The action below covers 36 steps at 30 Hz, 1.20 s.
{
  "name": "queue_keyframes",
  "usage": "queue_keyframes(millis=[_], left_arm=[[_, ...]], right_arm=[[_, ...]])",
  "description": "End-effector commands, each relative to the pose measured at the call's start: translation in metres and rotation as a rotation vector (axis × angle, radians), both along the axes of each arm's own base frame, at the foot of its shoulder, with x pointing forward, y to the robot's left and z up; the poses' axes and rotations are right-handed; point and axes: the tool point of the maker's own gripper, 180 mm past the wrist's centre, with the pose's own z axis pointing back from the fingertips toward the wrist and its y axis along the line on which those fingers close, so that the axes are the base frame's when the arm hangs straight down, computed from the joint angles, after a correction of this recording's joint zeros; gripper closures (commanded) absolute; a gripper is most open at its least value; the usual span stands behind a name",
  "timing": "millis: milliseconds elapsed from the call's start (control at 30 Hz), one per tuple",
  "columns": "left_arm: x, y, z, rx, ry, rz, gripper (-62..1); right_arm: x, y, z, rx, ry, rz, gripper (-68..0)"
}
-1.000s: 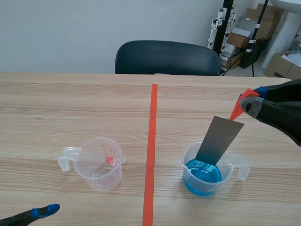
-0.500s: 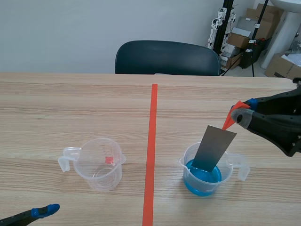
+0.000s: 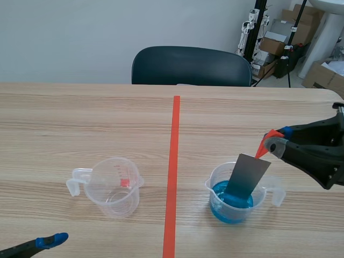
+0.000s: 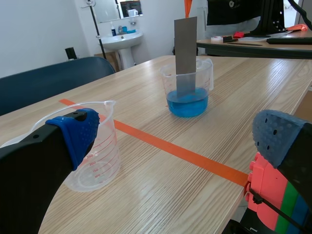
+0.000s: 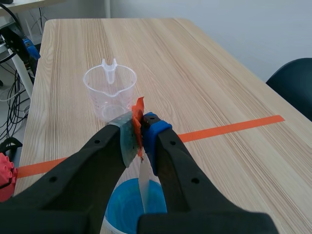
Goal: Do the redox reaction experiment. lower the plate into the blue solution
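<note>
Right of tape line (image 3: 173, 161), R gripper (image 3: 272, 142) clamps plate (image 3: 248, 172) by its orange tab (image 3: 263, 146); plate's lower end sits tilted in blue solution (image 3: 228, 208) inside beaker (image 3: 213, 189). L gripper (image 4: 178, 139) hangs open. Risk: plate levers on rim, beaker tips, soln spills.

- Empty cup (image 4: 92, 156): red scale lines run up its clear wall, with small red figures beside them. In the left wrist view the figures look like hundreds, but they are too small to read for certain.
- In the scene view the same cup shows a faint red scale and a small red square. No figure there is legible.
- Cardboard boxes (image 3: 322, 75) at the back: any print is too far off to read.
</note>
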Motion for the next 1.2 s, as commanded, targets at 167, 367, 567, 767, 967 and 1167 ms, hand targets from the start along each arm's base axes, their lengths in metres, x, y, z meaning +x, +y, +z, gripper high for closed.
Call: queue_keyframes(millis=[167, 367, 567, 767, 967, 1167], left_arm=[[0.000, -0.001, 0.006, -0.019, -0.019, 0.006, -62.3], [0.000, -0.001, 0.006, -0.019, -0.019, 0.006, -62.3], [0.000, -0.001, 0.006, -0.019, -0.019, 0.006, -62.3], [0.000, -0.001, 0.006, -0.019, -0.019, 0.006, -62.3], [0.000, -0.001, 0.006, -0.019, -0.019, 0.006, -62.3], [0.000, -0.001, 0.006, -0.019, -0.019, 0.006, -62.3]], right_arm=[[0.000, 0.001, 0.008, 0.020, -0.025, 0.012, -0.4], [-0.005, 0.005, 0.004, 0.021, -0.019, 0.023, -0.4], [-0.009, 0.007, -0.004, 0.016, -0.010, 0.027, -0.4], [-0.008, 0.006, -0.009, 0.013, -0.002, 0.016, -0.4], [-0.013, 0.007, -0.006, 0.025, -0.025, 0.047, -0.4], [-0.015, 0.008, -0.008, 0.010, -0.028, 0.060, -0.4]])
